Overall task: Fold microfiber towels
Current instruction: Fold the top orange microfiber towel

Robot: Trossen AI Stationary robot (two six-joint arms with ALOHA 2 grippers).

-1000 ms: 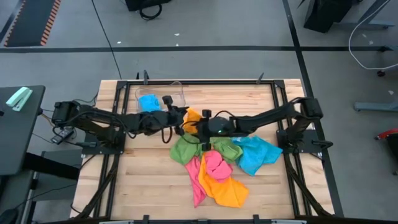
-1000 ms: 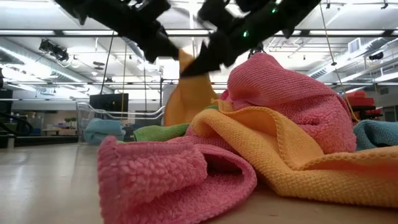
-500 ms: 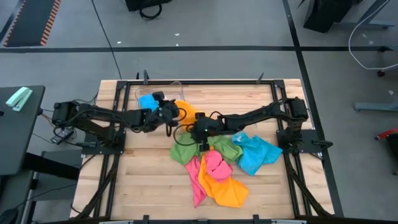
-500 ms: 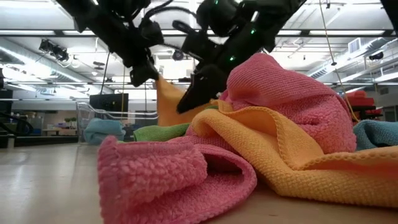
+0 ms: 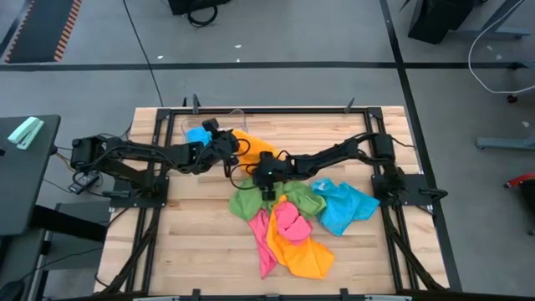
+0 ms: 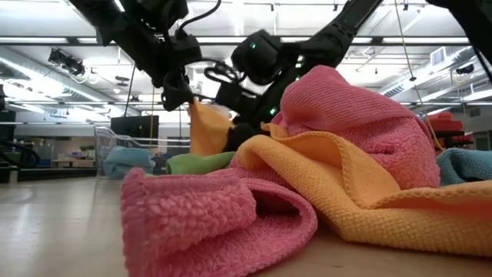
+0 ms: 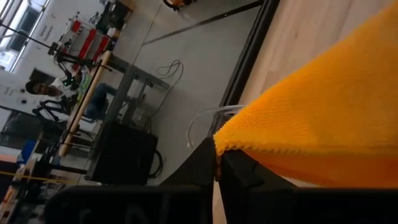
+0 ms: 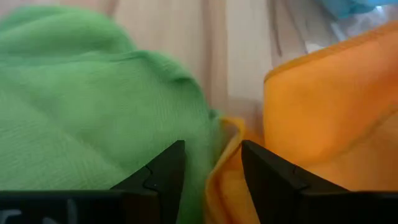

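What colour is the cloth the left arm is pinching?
Orange-yellow; the cloth shows best in the left wrist view, its edge clamped in the left tool.

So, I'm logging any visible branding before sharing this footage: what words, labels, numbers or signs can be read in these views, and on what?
None can be read in any view.
The microfiber towels are plain, with no tag showing.
The clear bin and the table bear no marking.
In the left wrist view, the items on the far shelving are too small and blurred to read.
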